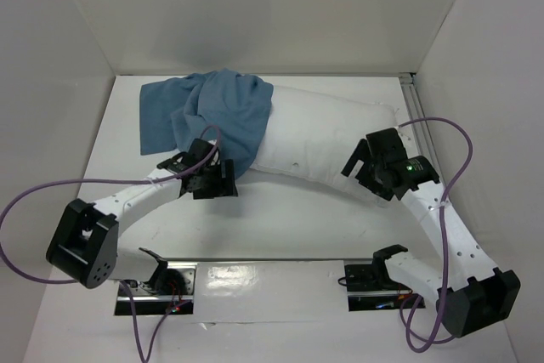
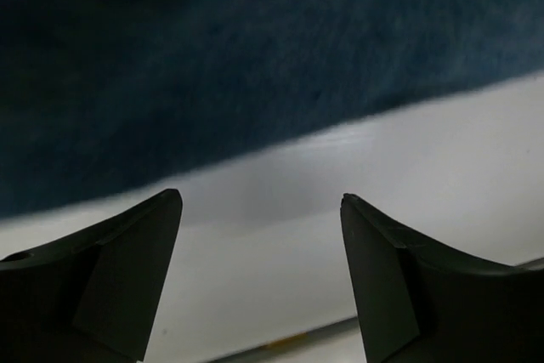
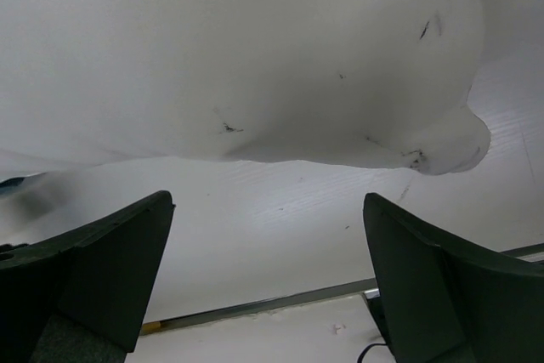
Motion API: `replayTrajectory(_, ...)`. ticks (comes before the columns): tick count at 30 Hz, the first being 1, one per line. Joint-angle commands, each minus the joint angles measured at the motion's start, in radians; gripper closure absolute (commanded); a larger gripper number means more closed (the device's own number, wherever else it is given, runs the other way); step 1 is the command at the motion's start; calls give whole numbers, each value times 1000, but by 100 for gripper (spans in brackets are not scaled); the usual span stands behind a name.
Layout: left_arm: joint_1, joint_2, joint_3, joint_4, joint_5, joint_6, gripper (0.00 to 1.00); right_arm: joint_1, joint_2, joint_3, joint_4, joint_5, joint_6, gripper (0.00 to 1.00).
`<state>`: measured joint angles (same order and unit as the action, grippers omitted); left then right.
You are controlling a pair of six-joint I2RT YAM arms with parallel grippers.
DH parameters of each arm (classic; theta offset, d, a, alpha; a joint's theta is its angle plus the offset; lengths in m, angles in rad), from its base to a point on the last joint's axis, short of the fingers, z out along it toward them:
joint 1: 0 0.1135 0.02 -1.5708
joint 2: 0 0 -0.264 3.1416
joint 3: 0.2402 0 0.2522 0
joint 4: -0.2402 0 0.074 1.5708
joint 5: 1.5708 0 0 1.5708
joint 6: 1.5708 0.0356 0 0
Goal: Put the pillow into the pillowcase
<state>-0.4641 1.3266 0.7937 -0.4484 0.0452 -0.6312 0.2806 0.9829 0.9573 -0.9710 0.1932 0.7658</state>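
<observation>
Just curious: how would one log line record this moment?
pillow: one end under pillowcase | left gripper: open, empty | right gripper: open, empty

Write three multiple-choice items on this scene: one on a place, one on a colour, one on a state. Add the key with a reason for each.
1. Where does the pillowcase lie on the pillow?
A. over its left end
B. over its right end
C. apart from it, not touching

2. What colour is the pillowcase?
A. red
B. green
C. blue

3. How is the right gripper?
A. shut on the pillow
B. open, holding nothing
C. shut on the pillowcase

Key:
1 A: the top view shows the cloth bunched over the pillow's left end, with the right end bare.
2 C: it shows blue in the top view and the left wrist view.
3 B: in the right wrist view its jaws stand wide apart with only bare table between them, and the pillow lies beyond the tips.
</observation>
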Motion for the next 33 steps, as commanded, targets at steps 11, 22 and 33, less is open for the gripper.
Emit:
replayTrajectory(11,-5,26,-128,545,-183,-24,15,-8,-20,11,-32,-8,18,0)
replayTrajectory(22,-36,190,-44,600,-306,10,17,-17,-1,20,-43,-37,-2,0)
replayTrajectory(33,-36,224,65,540,-326,1,98,-37,-1,29,-61,-28,-2,0)
